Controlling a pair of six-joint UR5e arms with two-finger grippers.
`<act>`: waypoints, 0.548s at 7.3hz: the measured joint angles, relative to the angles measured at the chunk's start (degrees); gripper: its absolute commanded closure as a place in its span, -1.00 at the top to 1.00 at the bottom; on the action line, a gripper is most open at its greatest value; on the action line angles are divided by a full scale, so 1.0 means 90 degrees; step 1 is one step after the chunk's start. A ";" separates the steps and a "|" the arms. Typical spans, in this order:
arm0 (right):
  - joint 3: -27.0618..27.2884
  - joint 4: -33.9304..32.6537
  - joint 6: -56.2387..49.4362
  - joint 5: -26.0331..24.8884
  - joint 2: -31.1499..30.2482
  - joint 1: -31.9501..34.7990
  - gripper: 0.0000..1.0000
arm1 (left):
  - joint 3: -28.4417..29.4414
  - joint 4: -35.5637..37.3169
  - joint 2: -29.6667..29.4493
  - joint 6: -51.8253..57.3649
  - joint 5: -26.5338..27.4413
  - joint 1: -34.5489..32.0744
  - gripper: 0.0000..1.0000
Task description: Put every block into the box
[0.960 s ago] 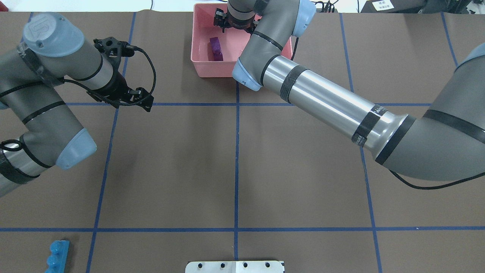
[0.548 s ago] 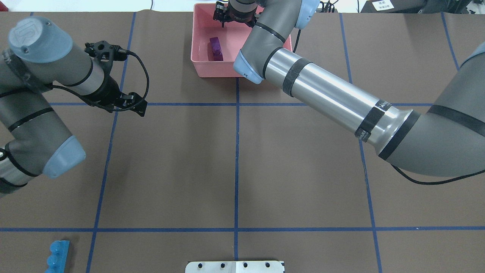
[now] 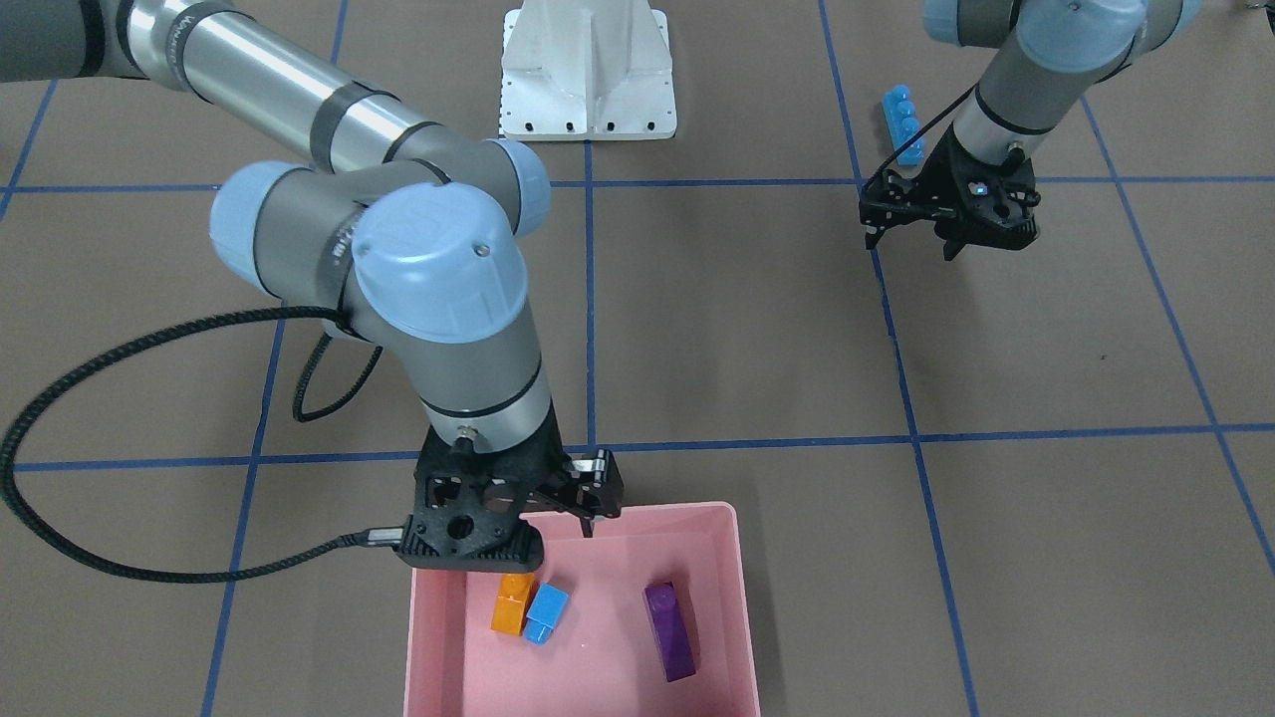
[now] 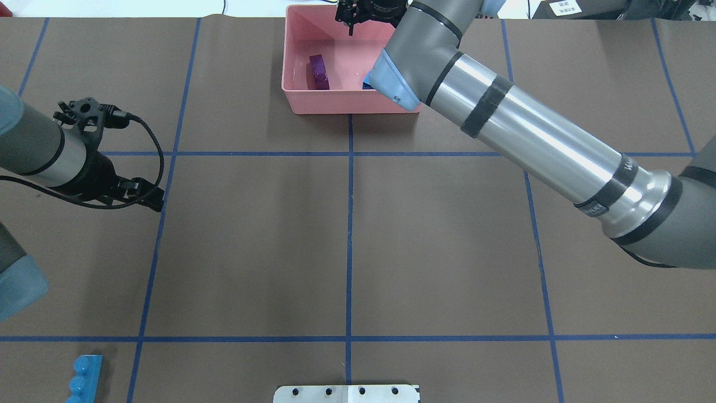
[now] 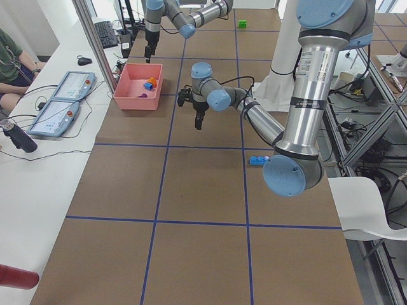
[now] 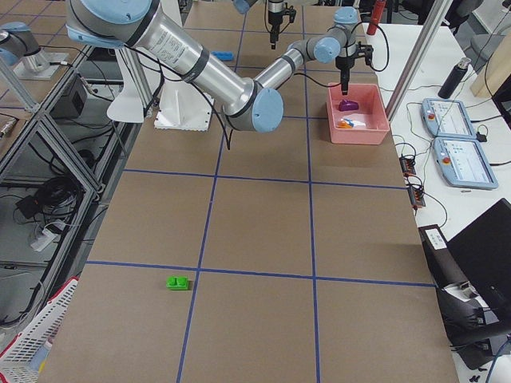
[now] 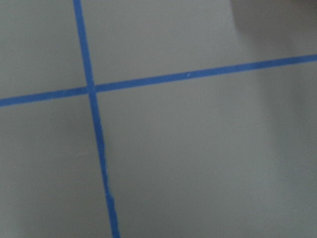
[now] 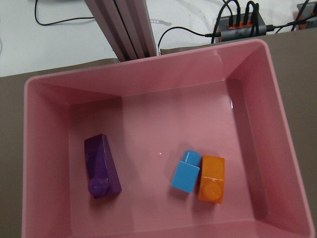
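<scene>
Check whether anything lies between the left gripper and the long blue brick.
Nothing visible does. Only bare brown mat and one blue tape line lie between the left gripper and the long blue brick.

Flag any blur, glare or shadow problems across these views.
Left wrist view: soft, blurred, only blue tape lines readable. Right wrist view: sharp, small glare specks on the box floor. Overhead view: bright sheen on the right arm, which hides part of the box.

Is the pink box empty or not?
Not empty. The box holds three blocks: an orange block, a small blue block touching it, and a purple block apart.
</scene>
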 measured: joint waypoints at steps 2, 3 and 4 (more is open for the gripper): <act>0.2019 -0.0702 -0.0305 0.0255 -0.1388 0.0128 0.99 | -0.0478 0.0039 0.0684 -0.0865 0.0381 0.0699 1.00; 0.3041 -0.1090 -0.0595 0.0310 -0.2133 0.0167 0.99 | -0.0597 0.0042 0.0932 -0.1313 0.0650 0.1192 1.00; 0.4001 -0.1423 -0.0924 0.0331 -0.2910 0.0198 0.99 | -0.0687 0.0043 0.1217 -0.1544 0.0780 0.1612 1.00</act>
